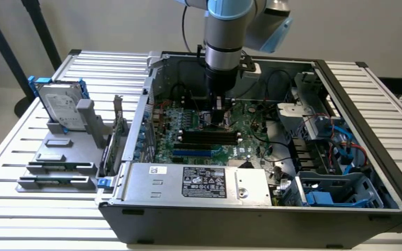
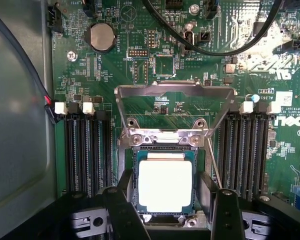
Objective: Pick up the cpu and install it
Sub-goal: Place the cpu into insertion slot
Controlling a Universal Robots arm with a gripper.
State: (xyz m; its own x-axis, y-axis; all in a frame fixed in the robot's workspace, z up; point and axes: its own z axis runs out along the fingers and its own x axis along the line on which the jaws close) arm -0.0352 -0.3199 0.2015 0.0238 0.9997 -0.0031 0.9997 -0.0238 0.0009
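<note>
Soft, even light falls from overhead in the exterior view. The slatted surface [image 1: 19, 209] reads pale and bright, washing out toward three o'clock. The case [image 1: 257, 219] interior sits in shade, darkest along its far wall at twelve o'clock. Shadows are faint and soft-edged. In the wrist view the cpu [image 2: 165, 186] lid glares to a blank white, its markings lost. The metal frame [image 2: 175, 92] beyond it shines mildly. The pincer [image 2: 165, 180] shows as near-black shapes either side of the chip, with little detail in them.
</note>
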